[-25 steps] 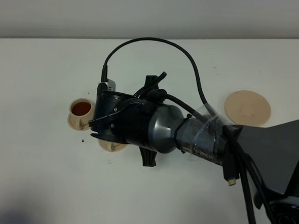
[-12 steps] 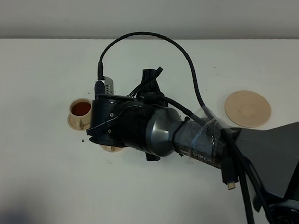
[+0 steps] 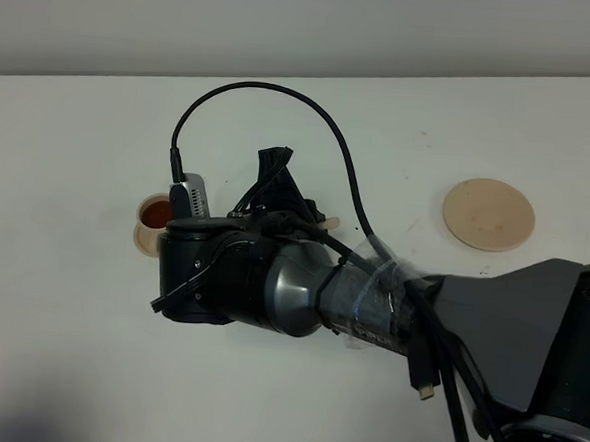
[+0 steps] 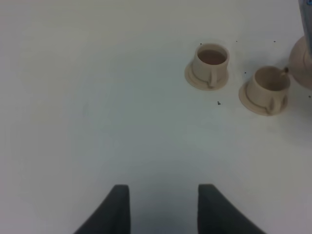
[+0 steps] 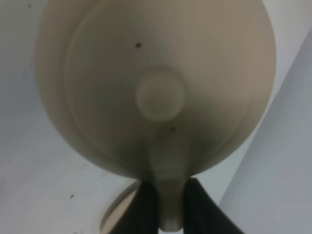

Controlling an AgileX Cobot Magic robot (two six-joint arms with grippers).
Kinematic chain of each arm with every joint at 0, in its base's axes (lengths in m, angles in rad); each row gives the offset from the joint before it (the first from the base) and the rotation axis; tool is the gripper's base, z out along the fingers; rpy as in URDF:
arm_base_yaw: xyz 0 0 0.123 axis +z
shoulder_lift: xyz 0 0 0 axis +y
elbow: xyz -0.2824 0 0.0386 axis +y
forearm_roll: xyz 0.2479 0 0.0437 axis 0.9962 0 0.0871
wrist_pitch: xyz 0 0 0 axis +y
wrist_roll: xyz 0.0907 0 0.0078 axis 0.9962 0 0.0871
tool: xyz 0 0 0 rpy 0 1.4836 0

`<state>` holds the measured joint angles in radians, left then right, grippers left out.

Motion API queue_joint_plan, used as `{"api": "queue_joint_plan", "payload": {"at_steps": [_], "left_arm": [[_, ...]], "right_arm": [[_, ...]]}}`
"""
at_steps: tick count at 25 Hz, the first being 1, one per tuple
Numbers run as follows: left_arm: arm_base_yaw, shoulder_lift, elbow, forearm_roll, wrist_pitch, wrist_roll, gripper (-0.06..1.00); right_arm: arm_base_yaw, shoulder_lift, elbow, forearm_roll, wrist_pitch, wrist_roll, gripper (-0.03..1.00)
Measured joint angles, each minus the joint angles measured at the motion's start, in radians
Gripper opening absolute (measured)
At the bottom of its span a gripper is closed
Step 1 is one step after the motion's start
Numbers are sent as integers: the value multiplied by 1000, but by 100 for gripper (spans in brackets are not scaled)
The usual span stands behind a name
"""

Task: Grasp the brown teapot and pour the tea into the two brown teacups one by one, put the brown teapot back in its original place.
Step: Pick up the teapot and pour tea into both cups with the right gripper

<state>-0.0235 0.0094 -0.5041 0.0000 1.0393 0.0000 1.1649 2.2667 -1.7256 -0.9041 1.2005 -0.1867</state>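
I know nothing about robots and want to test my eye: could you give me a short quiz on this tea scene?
1. True or false: the right tool grips the teapot by its handle.
2. Which one shows dark tea? A: the cup farther from the teapot. B: the nearer one.
3. Fill in: the left tool has its jaws ____.
Key: 1 true; 2 A; 3 open.
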Motion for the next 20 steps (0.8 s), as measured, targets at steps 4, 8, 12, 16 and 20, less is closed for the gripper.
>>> {"api": "queue_joint_plan", "payload": {"at_steps": [4,8,12,16,20], "left_arm": [[0,0,0,0,0,0,38],[0,0,0,0,0,0,38],[0,0,0,0,0,0,38],[0,0,0,0,0,0,38],[0,0,0,0,0,0,38]], "right_arm": [[4,0,0,-15,1,-3,13],[4,0,0,-32,1,-10,13],[4,0,0,-48,1,-23,13],[4,0,0,-67,0,-45,13],[4,0,0,-87,-6,-67,13]]}}
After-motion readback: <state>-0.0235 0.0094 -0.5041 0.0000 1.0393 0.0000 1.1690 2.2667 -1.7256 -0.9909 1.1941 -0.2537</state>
